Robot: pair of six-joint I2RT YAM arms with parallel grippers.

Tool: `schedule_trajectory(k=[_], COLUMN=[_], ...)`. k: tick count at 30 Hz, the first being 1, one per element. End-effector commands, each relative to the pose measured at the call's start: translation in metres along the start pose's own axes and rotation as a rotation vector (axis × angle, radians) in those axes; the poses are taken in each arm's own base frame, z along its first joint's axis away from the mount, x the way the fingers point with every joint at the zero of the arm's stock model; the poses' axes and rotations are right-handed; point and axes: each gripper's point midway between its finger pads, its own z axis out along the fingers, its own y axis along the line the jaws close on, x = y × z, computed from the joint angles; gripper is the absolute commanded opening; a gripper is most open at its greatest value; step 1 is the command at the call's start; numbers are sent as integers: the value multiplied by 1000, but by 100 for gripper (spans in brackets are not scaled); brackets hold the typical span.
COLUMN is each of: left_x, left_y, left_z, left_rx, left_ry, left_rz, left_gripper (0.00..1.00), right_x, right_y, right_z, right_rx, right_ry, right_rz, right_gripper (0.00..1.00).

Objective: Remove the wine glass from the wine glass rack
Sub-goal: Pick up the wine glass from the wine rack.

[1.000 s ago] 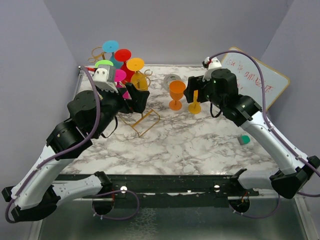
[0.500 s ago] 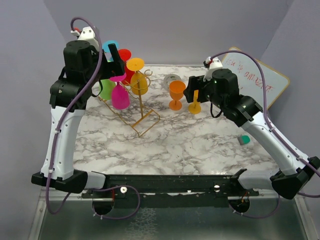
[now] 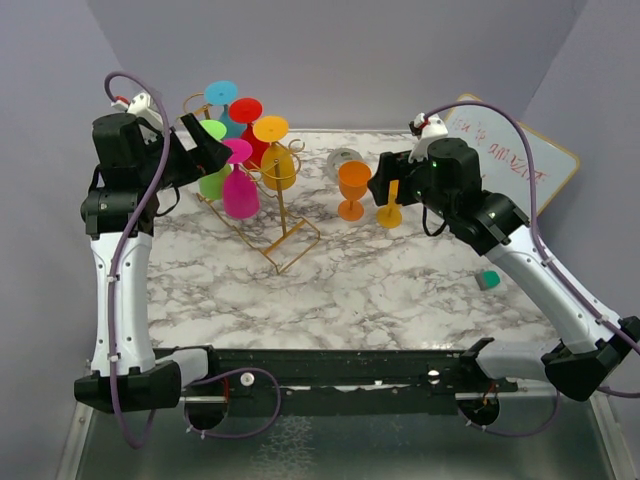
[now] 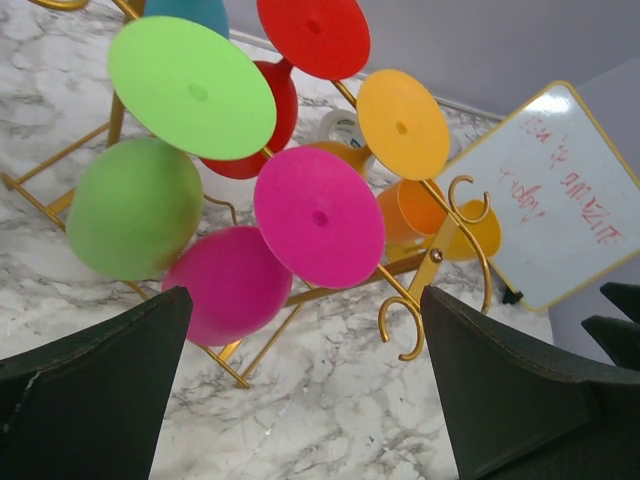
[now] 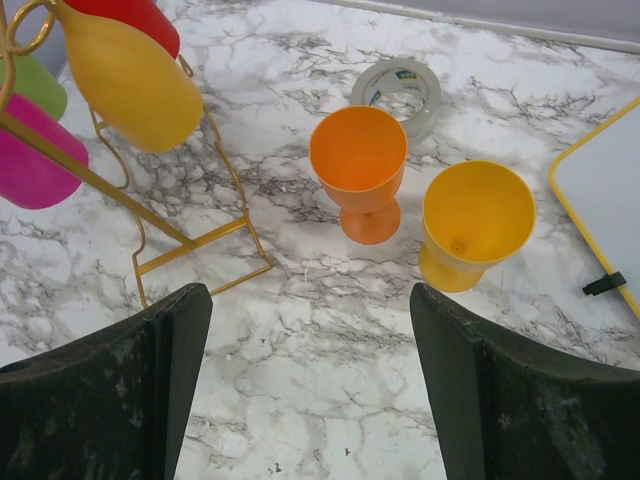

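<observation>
Looking down from above and finding the wine glass rack (image 3: 282, 215) standing on the marble surface (image 3: 350, 290) left of centre, carrying five glasses upside down, round feet up. Seeing the green wine glass (image 3: 213, 182) and the pink wine glass (image 3: 240, 192) hanging lowest on the rack's left side, the red wine glass (image 3: 245, 108) and the teal wine glass (image 3: 221, 92) behind them, and the amber wine glass (image 3: 279, 168) beside the post. Finding the left fingers (image 3: 210, 152) raised at upper left, close to the green foot, spread wide and gripping nothing. Finding the right fingers (image 3: 380, 180) right of centre, over an orange glass (image 3: 353, 185) and a yellow glass (image 3: 390, 212) standing upright, with a tape roll (image 3: 343, 158) behind and a whiteboard (image 3: 510, 160) at far right. Turning to the left wrist view: seeing both fingers at the bottom corners, far apart, nothing between them, with the green foot at upper left, the pink foot at centre and a curled gold loop at right. Turning to the right wrist view: seeing both fingers at the bottom corners, gaping wide and holding nothing, with the orange and yellow glasses side by side at centre right and the rack's wire base at left.
</observation>
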Motion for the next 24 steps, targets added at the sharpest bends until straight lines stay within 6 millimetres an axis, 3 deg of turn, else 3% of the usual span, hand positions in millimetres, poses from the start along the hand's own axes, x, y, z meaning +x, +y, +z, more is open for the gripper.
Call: schedule_trajectory(k=[1, 11, 24], left_x=[1, 4, 3], left_y=[-18, -4, 2], left_z=[1, 12, 28], left_rx=[114, 69, 74], left_ry=[-15, -48, -67], left_rz=[-55, -97, -127], left_gripper=[95, 67, 49], right_x=[-5, -4, -14], right_y=[7, 10, 20], right_z=[-9, -7, -9], right_rx=[-37, -51, -97], right_ry=[-15, -10, -35], right_rz=[16, 19, 43], right_gripper=[86, 86, 86])
